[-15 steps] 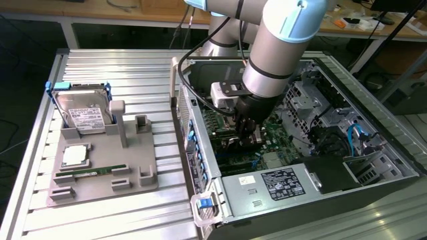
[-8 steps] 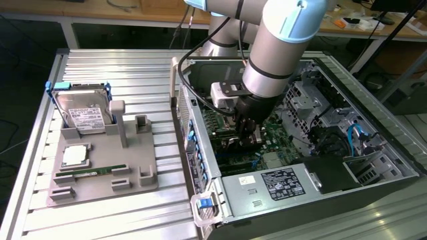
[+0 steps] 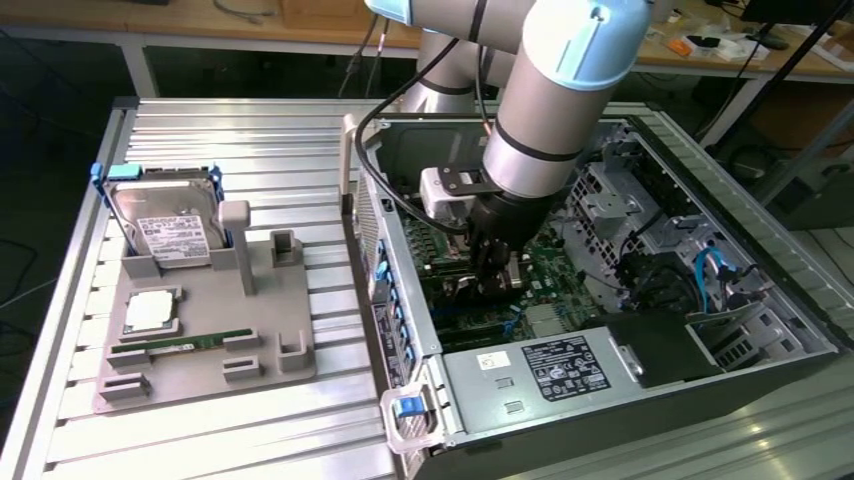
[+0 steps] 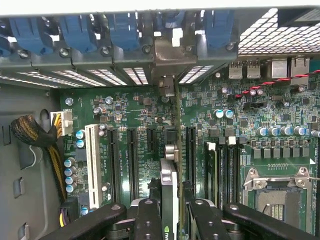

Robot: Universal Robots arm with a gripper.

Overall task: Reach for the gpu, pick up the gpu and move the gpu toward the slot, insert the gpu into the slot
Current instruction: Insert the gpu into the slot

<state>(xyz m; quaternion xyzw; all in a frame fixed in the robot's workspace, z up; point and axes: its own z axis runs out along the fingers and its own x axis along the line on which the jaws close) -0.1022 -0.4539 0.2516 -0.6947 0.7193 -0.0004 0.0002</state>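
Hand [image 4: 171, 216] – part-way apart, clamped on both faces of the edge-on gpu [image 4: 169, 186] – over the green motherboard [image 4: 127, 112].

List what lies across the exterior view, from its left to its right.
Hard drive in its stand → small grey post → gripper inside the computer case, shut on the graphics card → blue cables.

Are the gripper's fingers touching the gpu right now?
Touching. Wrist view: the gpu stands edge-on, clamped on both sides by the fingers of the gripper.
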